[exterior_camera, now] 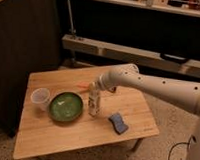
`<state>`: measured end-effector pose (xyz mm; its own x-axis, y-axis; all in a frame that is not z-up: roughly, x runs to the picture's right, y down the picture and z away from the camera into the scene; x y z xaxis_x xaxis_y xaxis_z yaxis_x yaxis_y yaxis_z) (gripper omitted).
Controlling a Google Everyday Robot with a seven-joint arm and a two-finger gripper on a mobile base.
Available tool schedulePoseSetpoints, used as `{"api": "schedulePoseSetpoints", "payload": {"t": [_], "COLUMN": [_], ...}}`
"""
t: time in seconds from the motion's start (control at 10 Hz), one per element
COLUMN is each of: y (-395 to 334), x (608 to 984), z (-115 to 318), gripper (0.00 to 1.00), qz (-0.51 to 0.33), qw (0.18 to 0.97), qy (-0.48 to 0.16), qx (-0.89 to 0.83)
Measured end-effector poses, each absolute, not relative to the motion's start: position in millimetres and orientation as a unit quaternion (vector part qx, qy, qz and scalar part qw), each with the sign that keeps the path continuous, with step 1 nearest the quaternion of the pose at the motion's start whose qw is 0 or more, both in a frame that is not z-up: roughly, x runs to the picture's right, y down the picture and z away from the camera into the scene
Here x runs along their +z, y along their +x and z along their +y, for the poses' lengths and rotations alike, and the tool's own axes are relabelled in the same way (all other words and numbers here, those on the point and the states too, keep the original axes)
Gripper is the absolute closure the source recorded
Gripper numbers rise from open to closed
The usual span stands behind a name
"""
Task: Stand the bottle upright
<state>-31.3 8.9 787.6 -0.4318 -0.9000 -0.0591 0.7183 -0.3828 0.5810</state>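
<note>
Pale plastic bottle (94, 101) stands upright on the bench (66, 130), directly beneath the end effector (96, 88); its grasp state is unclear.

A green bowl (66, 106) is sitting on the wooden table (51, 138) - below and left of the gripper (96, 88) - with a translucent cup (40, 98) standing beside it and a blue block (118, 122) lying well to the right.

Bottle (94, 102): slim, pale whitish-clear plastic with a light printed label, standing upright on the table (66, 133), just right of the green bowl (66, 106). The gripper (96, 87) sits at the bottle's top, at the cap end.
</note>
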Motion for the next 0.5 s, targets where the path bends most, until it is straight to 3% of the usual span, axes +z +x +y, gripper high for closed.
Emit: {"api": "schedulePoseSetpoints", "payload": {"t": [0.3, 0.4, 0.5], "y": [-30.0, -29.8, -29.5], "x": [782.3, 780.8, 780.0], "z": [7.3, 6.5, 6.3], "gripper": [0.71, 0.68, 0.58], "qz": [-0.248, -0.248, -0.248], "qw": [0.496, 0.496, 0.495], "qy": [0.191, 0.192, 0.192], "qx": [-0.810, -0.810, -0.810]}}
